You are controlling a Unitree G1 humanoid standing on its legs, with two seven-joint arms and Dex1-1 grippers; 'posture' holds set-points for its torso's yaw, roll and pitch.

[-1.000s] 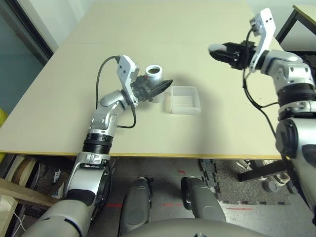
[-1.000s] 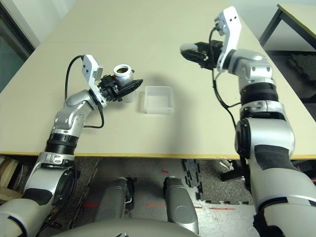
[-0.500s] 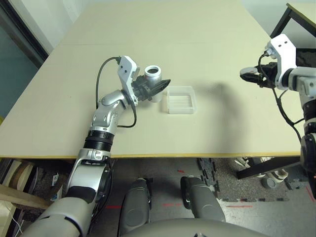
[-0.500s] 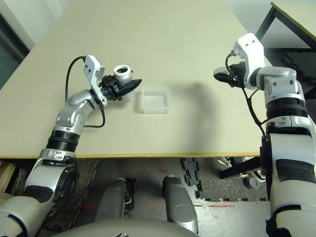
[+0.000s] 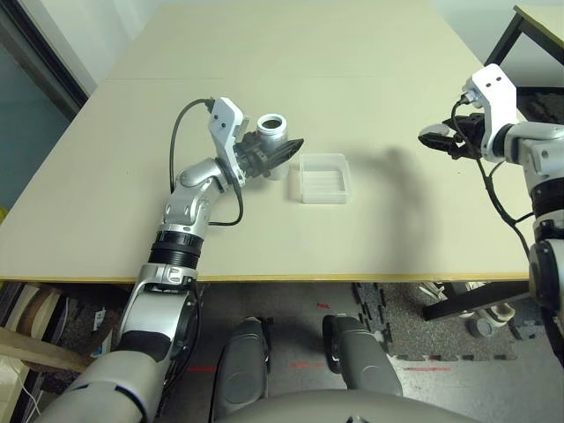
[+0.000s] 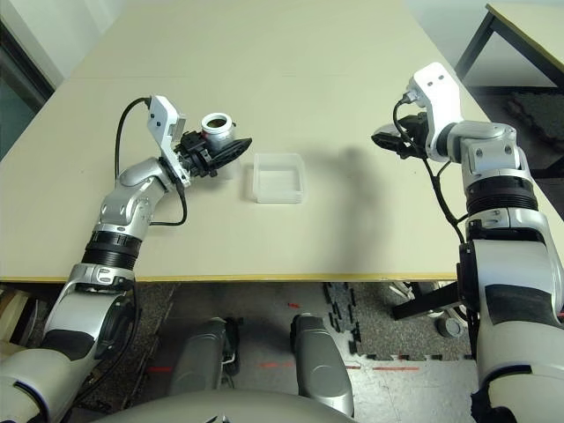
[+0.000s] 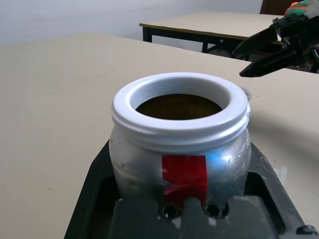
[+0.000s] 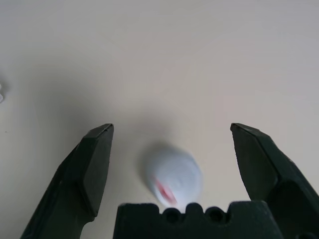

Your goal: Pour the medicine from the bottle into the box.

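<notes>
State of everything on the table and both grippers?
Bottle: uncapped, upright, gripped.
Cap: off the bottle, by the right gripper; airborne or resting, can't tell.
Box: open-topped, looks empty.
Left gripper: closed on bottle.
Right gripper: open.

My right gripper [image 8: 172, 127] is hovering farther out to my right than a second ago, farther from the box [image 5: 324, 180]. I am spreading its fingers [image 8: 82, 179] wide now, and the cap [image 8: 175, 177] is coming free of them.

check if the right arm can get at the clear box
Probably yes: the right claw is open, and only bare table shows between it and the clear box.
</notes>
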